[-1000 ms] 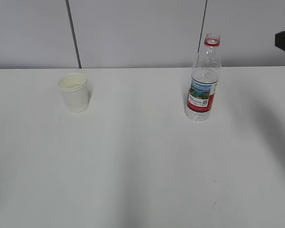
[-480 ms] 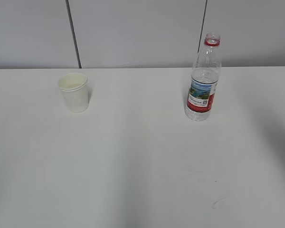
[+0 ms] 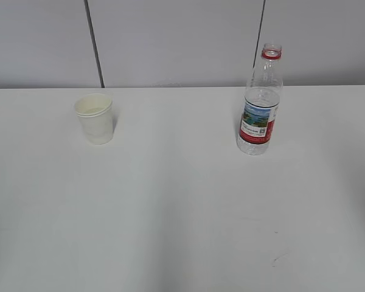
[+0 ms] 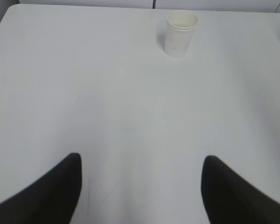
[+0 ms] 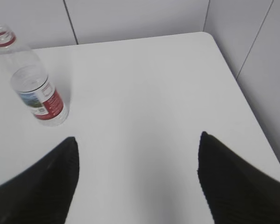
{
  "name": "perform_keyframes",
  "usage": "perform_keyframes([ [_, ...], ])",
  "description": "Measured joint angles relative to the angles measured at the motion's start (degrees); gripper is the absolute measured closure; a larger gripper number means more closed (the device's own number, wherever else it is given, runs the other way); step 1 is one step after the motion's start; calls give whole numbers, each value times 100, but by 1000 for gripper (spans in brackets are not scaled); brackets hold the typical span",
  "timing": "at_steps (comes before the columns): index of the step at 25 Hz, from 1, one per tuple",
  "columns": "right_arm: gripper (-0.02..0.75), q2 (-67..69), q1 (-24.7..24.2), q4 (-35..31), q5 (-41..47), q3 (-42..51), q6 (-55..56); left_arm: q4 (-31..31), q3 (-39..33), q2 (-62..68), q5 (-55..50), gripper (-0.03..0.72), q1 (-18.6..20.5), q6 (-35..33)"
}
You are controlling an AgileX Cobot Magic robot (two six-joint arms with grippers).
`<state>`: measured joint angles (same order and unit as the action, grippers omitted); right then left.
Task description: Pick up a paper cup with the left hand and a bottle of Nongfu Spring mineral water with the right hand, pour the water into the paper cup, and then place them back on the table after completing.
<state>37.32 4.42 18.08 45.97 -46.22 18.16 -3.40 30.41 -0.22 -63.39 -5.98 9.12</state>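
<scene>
Both grippers sit nearest the cameras with jaws spread and empty: left hand [image 4: 137, 196] is lined up on the paper cup [image 4: 181, 33] but well short of it, right hand [image 5: 137, 186] is back and to the right of the bottle [image 5: 33, 81]. Farther out on the table [image 3: 182, 213], the cup [image 3: 95, 118] stands upright well left of the uncapped bottle [image 3: 260, 100]. That spacing likely gives each arm its own clear approach.

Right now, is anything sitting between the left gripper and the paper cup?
Nothing visible. In the left wrist view only bare table lies between the open left gripper and the upright paper cup.
</scene>
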Motion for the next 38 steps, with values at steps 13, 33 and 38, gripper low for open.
perform_keyframes([
  [13,152,-1710,5,-938,1883,13,-697,0,0,0,0,198,0,0],
  [33,152,-3833,5,-1644,2046,1776,-1491,0,0,0,0,198,0,0],
  [38,152,-3833,5,-1718,1993,1776,-1610,0,0,0,0,198,0,0],
])
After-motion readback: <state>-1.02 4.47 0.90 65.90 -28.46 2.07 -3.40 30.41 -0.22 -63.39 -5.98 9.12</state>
